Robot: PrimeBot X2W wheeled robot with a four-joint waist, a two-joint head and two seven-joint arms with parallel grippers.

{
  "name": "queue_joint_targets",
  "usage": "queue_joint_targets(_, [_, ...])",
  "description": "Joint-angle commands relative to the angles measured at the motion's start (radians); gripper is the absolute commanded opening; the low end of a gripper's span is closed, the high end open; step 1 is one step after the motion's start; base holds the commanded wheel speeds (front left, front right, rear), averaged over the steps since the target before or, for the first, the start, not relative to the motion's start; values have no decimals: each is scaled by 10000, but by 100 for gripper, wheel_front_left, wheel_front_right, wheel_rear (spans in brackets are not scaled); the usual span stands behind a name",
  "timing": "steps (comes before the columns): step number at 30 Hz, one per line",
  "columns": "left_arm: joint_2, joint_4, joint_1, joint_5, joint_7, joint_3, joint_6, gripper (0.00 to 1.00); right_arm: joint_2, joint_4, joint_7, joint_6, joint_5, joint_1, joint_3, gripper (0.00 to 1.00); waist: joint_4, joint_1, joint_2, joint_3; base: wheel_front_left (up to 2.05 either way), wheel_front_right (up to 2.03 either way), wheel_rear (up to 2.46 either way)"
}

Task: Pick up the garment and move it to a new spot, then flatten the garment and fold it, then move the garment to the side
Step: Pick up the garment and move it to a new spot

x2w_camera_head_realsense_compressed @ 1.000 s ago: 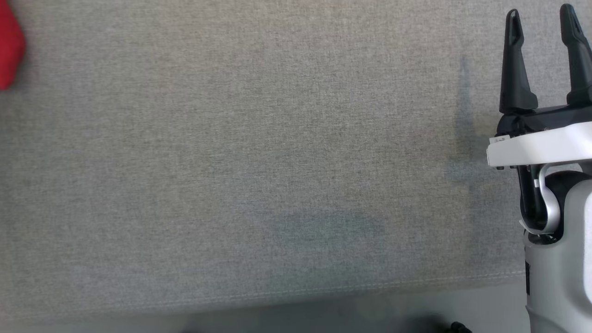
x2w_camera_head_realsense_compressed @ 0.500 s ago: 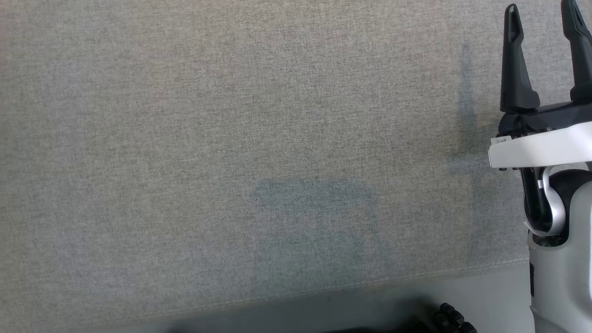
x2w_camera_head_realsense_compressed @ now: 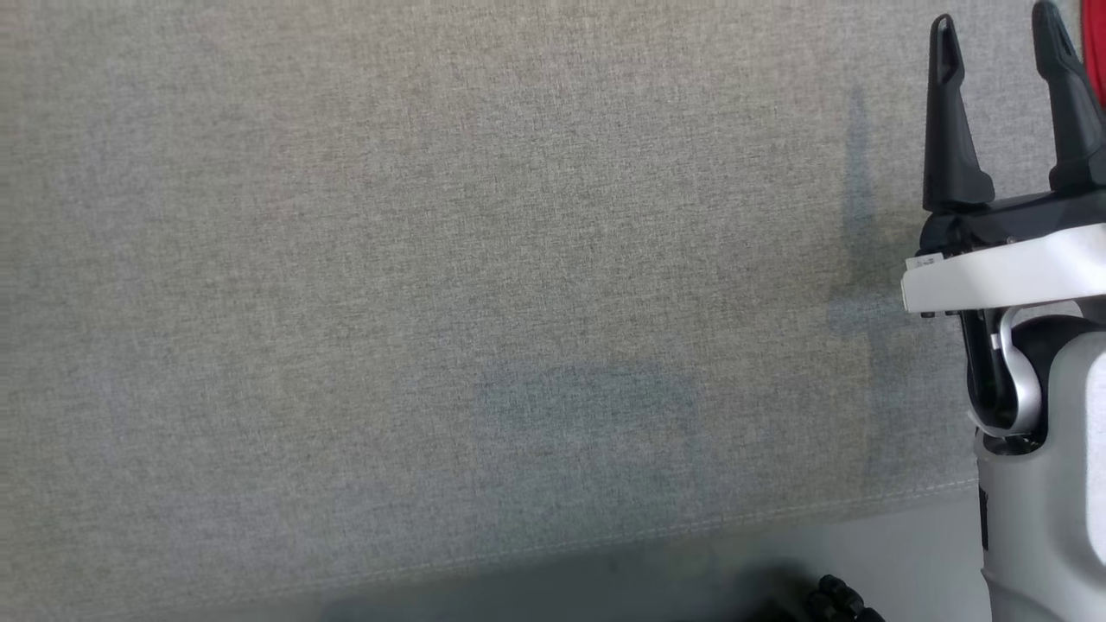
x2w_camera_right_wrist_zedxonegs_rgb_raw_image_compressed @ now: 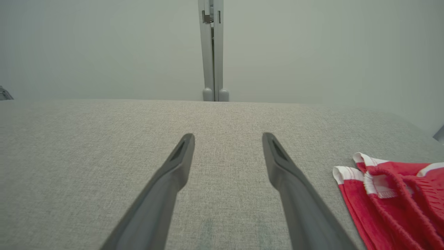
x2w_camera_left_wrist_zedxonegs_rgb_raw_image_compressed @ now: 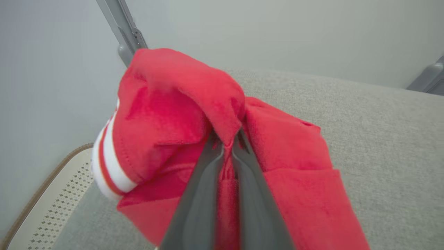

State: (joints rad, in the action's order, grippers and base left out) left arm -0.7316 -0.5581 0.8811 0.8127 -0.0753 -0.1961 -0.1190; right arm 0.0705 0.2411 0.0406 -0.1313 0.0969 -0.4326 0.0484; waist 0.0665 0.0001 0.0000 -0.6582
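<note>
Now the garment point(x2w_camera_left_wrist_zedxonegs_rgb_raw_image_compressed: 166, 104), glimpsed left 1 second ago, sits pinched in the left gripper point(x2w_camera_left_wrist_zedxonegs_rgb_raw_image_compressed: 227, 140) near the mat's point(x2w_camera_left_wrist_zedxonegs_rgb_raw_image_compressed: 381, 139) edge, probably mid-carry; right gripper point(x2w_camera_head_realsense_compressed: 994, 17) spread.

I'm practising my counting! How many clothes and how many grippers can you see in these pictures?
Red garments: 2, the held garment and the lying garment.
Grippers: 2, the left gripper shut on the held garment, and the right gripper open.
Total: 4.

Grey fabric surface point(x2w_camera_head_realsense_compressed: 432, 259), upright post point(x2w_camera_right_wrist_zedxonegs_rgb_raw_image_compressed: 212, 52)
</note>
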Motion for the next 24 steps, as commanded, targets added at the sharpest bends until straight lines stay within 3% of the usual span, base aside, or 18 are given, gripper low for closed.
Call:
queue_joint_targets(1, [-166, 70, 185, -76, 144, 17, 82, 0, -22, -82, -103, 11, 56, 72, 8, 100, -98, -1, 0, 326, 0, 0, 0])
queue_joint_targets(8, [-420, 1026, -179, -557, 367, -504, 589, 0, -93, -710, -439, 11, 182, 424, 75, 100, -320, -1, 0, 1662, 0, 0, 0])
queue_joint_targets(15, [-178, 2589, -803, -930, -59, -1228, 373, 0, -148, -1144, -545, 11, 244, 1106, 171, 100, -423, -1, 0, 3038, 0, 0, 0])
queue_joint_targets(20, [687, 3596, -1776, -1020, -254, -2034, 40, 0, -177, -1344, -609, 11, 378, 1684, 193, 100, -438, -1, 0, 3667, 0, 0, 0])
queue_joint_targets(24, [1989, 3474, -2344, -1062, -73, -2918, -115, 0, -190, -1505, -659, 11, 531, 1986, 89, 100, -352, -1, 0, 3978, 0, 0, 0])
